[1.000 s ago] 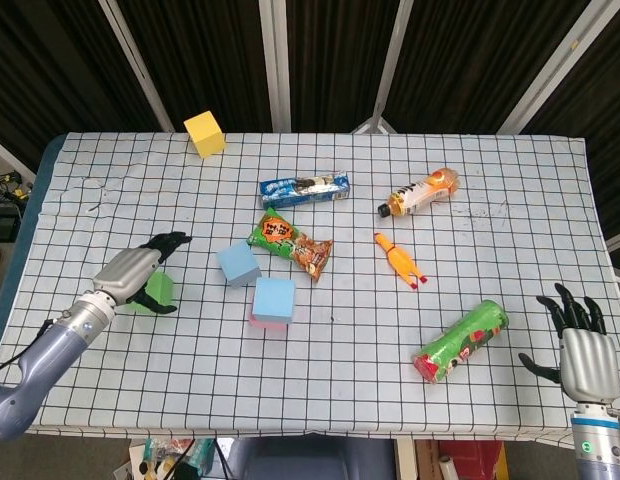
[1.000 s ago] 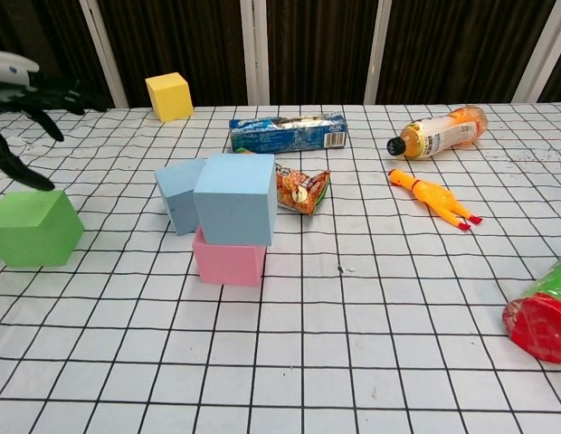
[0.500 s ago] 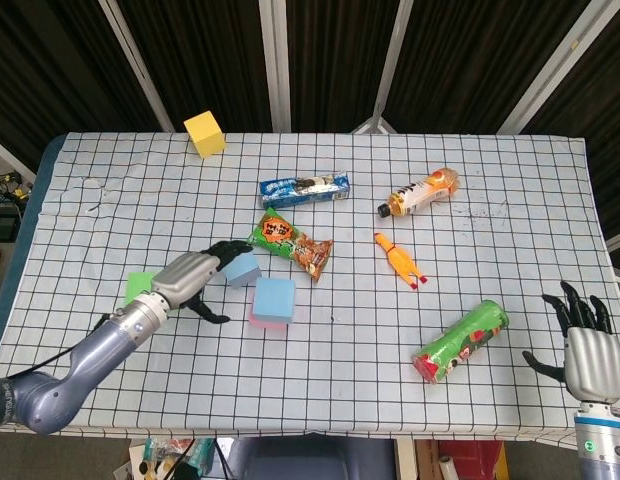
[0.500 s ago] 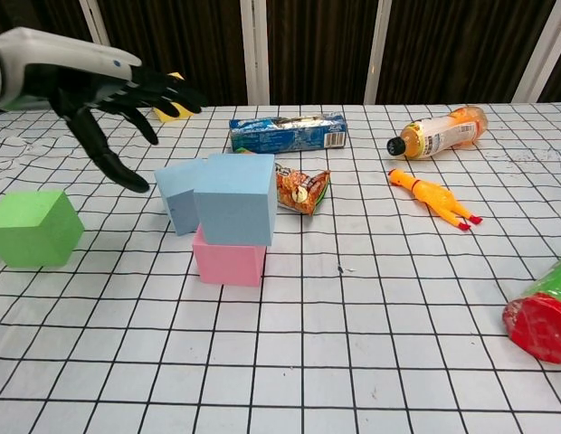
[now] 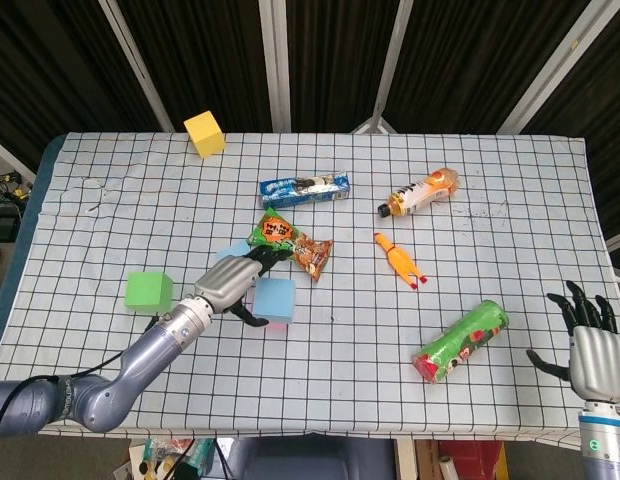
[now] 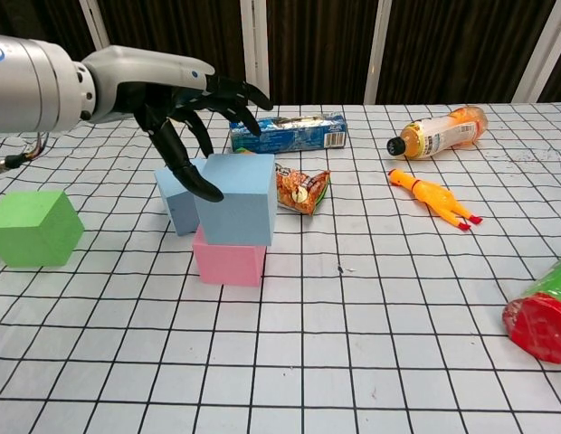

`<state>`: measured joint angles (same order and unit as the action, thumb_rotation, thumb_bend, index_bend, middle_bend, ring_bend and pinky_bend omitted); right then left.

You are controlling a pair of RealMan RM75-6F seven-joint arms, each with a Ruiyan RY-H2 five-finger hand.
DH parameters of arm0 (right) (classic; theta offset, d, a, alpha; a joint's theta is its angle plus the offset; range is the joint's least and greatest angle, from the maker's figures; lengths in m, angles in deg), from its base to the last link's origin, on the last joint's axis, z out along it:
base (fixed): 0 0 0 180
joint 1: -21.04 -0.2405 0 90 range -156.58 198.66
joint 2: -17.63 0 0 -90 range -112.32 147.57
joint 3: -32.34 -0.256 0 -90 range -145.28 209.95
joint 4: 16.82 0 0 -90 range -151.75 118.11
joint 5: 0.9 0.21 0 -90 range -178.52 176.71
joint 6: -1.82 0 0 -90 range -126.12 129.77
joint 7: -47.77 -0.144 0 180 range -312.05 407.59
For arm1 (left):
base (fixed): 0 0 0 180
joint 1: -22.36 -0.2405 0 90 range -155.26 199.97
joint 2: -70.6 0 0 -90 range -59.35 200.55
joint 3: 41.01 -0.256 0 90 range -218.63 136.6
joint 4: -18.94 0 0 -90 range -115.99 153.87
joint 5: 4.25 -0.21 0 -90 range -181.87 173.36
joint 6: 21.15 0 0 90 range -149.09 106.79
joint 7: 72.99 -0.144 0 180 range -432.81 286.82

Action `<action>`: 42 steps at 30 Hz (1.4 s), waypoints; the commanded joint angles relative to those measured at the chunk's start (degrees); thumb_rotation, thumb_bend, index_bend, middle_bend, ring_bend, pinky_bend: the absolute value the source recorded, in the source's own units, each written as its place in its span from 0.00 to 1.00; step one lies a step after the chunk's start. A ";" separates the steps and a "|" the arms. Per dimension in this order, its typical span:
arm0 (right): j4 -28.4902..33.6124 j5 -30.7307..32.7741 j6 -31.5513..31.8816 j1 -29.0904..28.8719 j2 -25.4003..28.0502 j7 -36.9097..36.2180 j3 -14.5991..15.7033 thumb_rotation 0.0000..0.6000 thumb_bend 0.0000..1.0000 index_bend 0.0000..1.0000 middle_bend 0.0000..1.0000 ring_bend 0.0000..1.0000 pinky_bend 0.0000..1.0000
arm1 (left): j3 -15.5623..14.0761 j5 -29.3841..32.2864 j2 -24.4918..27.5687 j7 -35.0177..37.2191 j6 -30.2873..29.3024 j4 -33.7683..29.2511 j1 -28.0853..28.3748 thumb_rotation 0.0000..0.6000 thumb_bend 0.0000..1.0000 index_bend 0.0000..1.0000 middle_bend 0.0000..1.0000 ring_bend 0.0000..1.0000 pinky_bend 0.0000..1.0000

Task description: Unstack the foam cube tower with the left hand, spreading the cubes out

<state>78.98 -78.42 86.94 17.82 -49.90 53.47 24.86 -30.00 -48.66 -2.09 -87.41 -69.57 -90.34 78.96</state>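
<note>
The foam cube tower (image 6: 231, 221) sits a little left of the middle of the table (image 5: 510, 210). Only two cubes are stacked now: a light blue cube (image 6: 237, 201) on top of a pink cube (image 6: 228, 260). The blue one sits a bit crooked, so its edges stick out past the pink one.

The left hand (image 6: 185, 95) reaches in from the left side of the frame. Its fingers (image 6: 249, 90) are spread wide and it holds nothing. In the chest view the thumb hangs down in front of the top cube's left face, but I cannot tell if it is touching. I think the hand is spread like that so it can fit around the big top cube and lift it off.

Another light blue cube (image 6: 176, 194) stands right behind the tower, to its left. A green cube (image 5: 149, 290) sits alone further left, well apart. A yellow cube (image 5: 205, 133) is far off in the upper left of the table. These look spread out already.

The right hand (image 5: 590, 345) waits at the lower right edge with its fingers apart, holding nothing.

For containers, there is a bottle (image 5: 420, 192) lying on its side with orange drink in it, and a green can (image 5: 460, 342) lying down with a red end. I cannot see inside the can. A snack bag (image 5: 290, 243) lies just behind the tower.
</note>
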 commanded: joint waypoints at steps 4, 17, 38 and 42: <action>0.09 0.13 -0.31 -0.03 0.19 -0.56 -0.01 1.00 0.00 0.24 0.09 0.20 0.07 | -0.78 2.34 -0.90 -1.79 -0.56 0.91 1.17 1.00 0.01 0.12 0.18 0.10 0.29; 0.25 0.43 -0.18 0.11 0.60 -1.86 -0.35 1.00 0.00 0.24 0.09 0.20 0.07 | -1.00 2.11 -3.11 -2.27 -1.44 2.65 2.01 1.00 0.25 0.37 0.45 0.26 0.34; 0.59 0.60 0.17 0.36 0.88 -2.50 -0.53 1.00 0.00 0.24 0.09 0.21 0.07 | -5.18 -18.77 2.47 -4.74 -21.47 6.88 -9.34 1.00 0.38 0.47 0.52 0.31 0.37; 0.75 0.30 0.26 0.37 0.77 -2.27 -0.37 1.00 0.00 0.24 0.09 0.21 0.07 | -7.48 -20.89 3.84 -6.13 -22.36 10.29 -11.69 1.00 0.38 0.47 0.52 0.31 0.37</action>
<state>79.73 -78.12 87.20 18.19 -49.12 51.22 24.50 -36.42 -68.45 1.09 -92.83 -91.15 -81.74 68.41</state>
